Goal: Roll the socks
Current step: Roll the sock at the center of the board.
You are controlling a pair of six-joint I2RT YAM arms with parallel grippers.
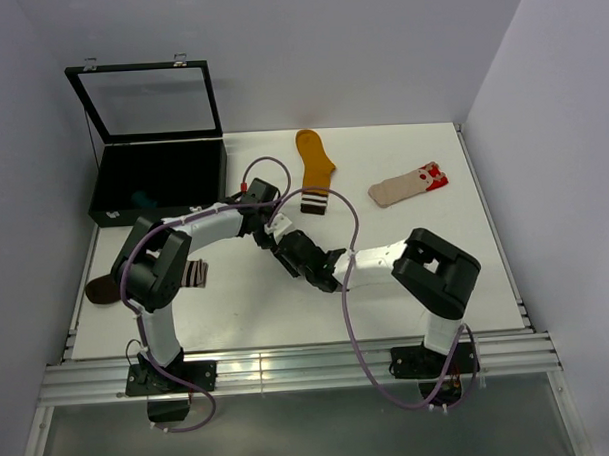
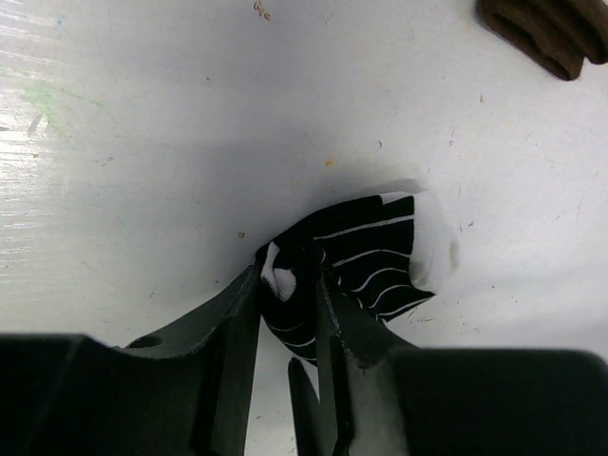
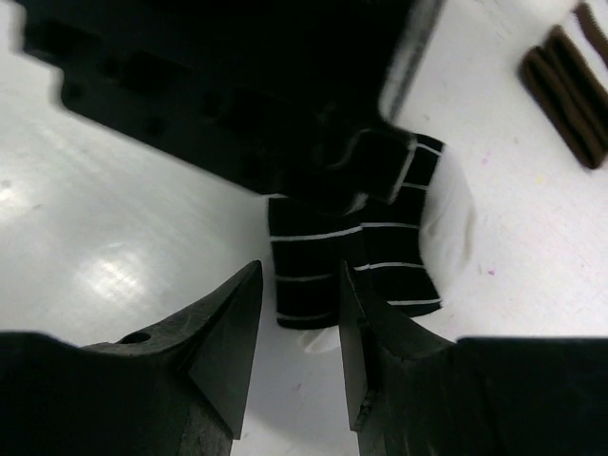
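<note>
At the back left of the table (image 1: 386,275) a black case (image 1: 158,183) stands with its lid up. In front of it a brown sock (image 1: 101,288) with a stripe cuff lies flat, partly under the left arm (image 1: 151,268). That arm rises from its base at the near edge, folds sharply at the elbow and reaches right and away, with its wrist turned down over the middle of the table.

The left gripper (image 2: 288,280) has its fingers nipped on a bunched fold of the black-and-white striped sock (image 2: 366,256). The rest of the sock is spread on the table just beyond the tips.

The right gripper (image 3: 299,285) meets it from the other side, so the two grippers nearly touch. Its fingers stand apart, one on each side of the sock's folded end. I cannot tell whether they press on the fabric or only flank it.

Behind the two grippers a mustard sock (image 1: 314,168) lies lengthwise with its stripe cuff toward them. Farther right a beige sock (image 1: 410,184) with a red-white end lies flat, well apart from both arms.

The right arm (image 1: 436,268) climbs from its base, bends at a high elbow and stretches left and low toward the centre.
</note>
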